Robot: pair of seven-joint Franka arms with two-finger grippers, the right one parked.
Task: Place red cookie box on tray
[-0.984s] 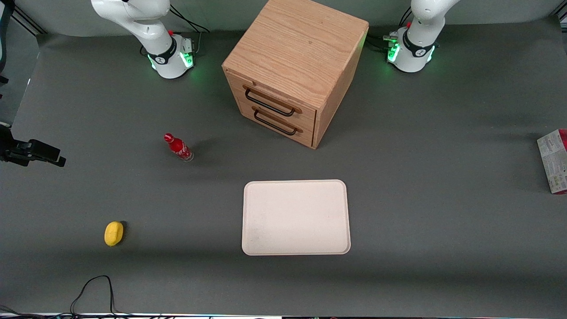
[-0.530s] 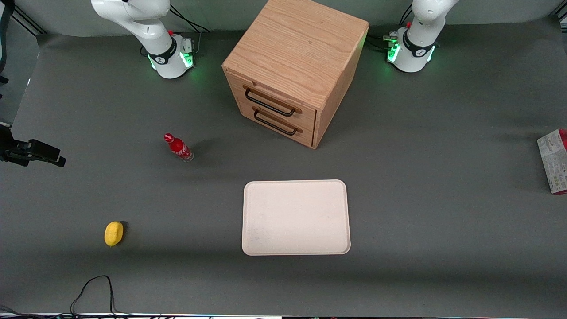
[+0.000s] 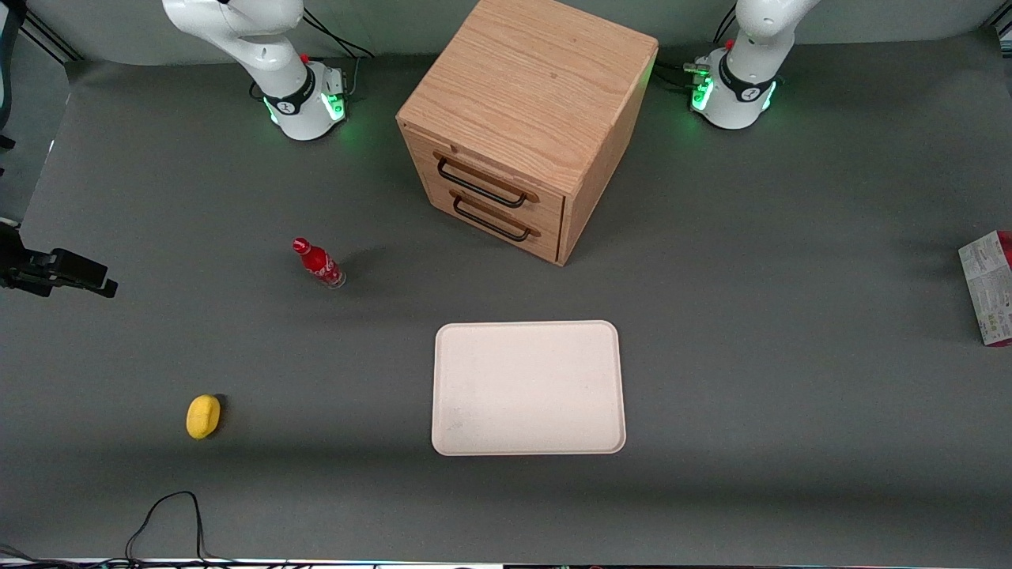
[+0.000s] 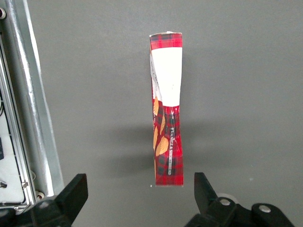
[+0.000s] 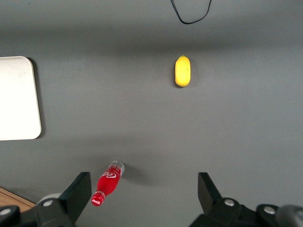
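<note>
The red cookie box stands on a narrow side at the working arm's end of the table, its white printed face showing. In the left wrist view the box shows its red tartan narrow side with a cookie picture and a white label. My left gripper hovers above the box's near end, open and empty, with the box apart from both fingers. The gripper is out of the front view. The cream-white tray lies empty near the table's middle, nearer the front camera than the cabinet; it also shows in the right wrist view.
A wooden drawer cabinet with two closed drawers stands farther from the camera than the tray. A small red bottle and a yellow object lie toward the parked arm's end. A metal table-edge rail runs beside the box.
The working arm's link above its base has shifted slightly. The box, tray and other things have not moved.
</note>
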